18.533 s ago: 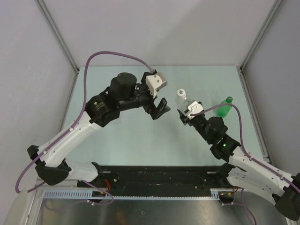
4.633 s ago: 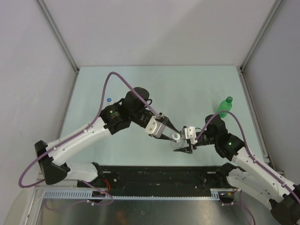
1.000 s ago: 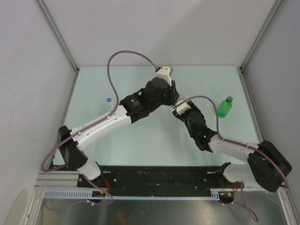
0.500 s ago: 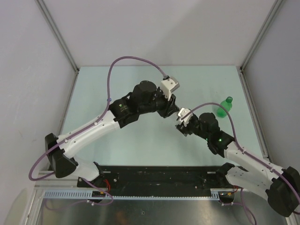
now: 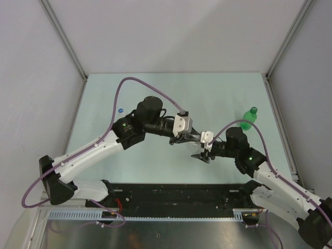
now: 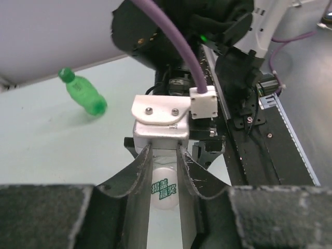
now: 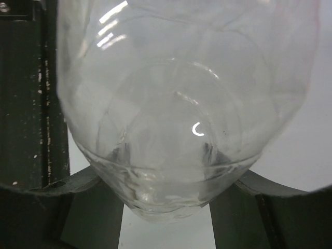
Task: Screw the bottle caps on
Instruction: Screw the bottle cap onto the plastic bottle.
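two bottles show in my views. the clear bottle (image 7: 171, 104) fills the right wrist camera, clamped at its sides by the right gripper (image 7: 166, 206) over the front middle of the table (image 5: 155, 88). the left gripper (image 6: 164, 160) sits nose to nose with it, its jaws narrow and its fingers over the white cap (image 6: 164, 191) with green print. the green bottle (image 5: 248, 119), its cap on, stands well apart near the table's right edge.
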Controlling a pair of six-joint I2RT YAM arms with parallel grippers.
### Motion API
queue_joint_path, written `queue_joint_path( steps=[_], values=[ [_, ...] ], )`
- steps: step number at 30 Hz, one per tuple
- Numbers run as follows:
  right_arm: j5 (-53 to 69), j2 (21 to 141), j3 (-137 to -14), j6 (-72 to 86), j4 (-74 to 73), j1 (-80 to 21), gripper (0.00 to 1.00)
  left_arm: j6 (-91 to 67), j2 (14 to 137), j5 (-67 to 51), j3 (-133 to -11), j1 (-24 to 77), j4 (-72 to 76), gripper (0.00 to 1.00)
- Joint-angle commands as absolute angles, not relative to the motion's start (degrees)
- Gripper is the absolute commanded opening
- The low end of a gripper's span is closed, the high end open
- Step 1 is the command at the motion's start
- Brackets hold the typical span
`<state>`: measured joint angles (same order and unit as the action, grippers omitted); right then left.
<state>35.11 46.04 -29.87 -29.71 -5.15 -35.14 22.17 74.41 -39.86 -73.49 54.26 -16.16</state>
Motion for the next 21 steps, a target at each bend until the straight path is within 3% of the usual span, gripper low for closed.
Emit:
queue_joint_path(
  steps=[1, 10, 12, 14, 16, 19, 21],
  values=[
    [41.0, 43.6, -33.9, -29.3, 2.9, -34.7, 0.00, 29.9, 76.3, -48.1, -70.0, 56.0, -23.6, 0.00],
    [38.9, 44.5, -34.3, -29.8, 1.9, -34.5, 0.00, 29.9, 77.3, -43.1, -74.1, 55.9, -23.8, 0.02],
    [36.9, 45.0, -34.3, -29.4, 2.2, -34.4, 0.00, 26.6, 78.1, -39.5, -76.8, 55.9, -23.6, 0.16],
    [33.3, 45.9, -34.3, -28.6, 2.9, -34.4, 0.00, 21.3, 78.9, -34.3, -80.6, 55.9, -23.0, 0.50],
    [29.1, 47.3, -34.4, -27.7, 4.2, -34.3, 0.00, 14.6, 79.2, -28.2, -83.7, 55.9, -21.4, 0.75],
    [24.5, 49.9, -34.4, -27.6, 6.0, -34.2, 0.00, 6.3, 78.6, -19.2, -86.7, 55.9, -19.1, 0.94],
    [21.9, 52.0, -34.4, -27.2, 7.5, -34.0, 0.00, 0.9, 77.7, -14.8, -87.9, 55.9, -18.2, 0.98]
  ],
)
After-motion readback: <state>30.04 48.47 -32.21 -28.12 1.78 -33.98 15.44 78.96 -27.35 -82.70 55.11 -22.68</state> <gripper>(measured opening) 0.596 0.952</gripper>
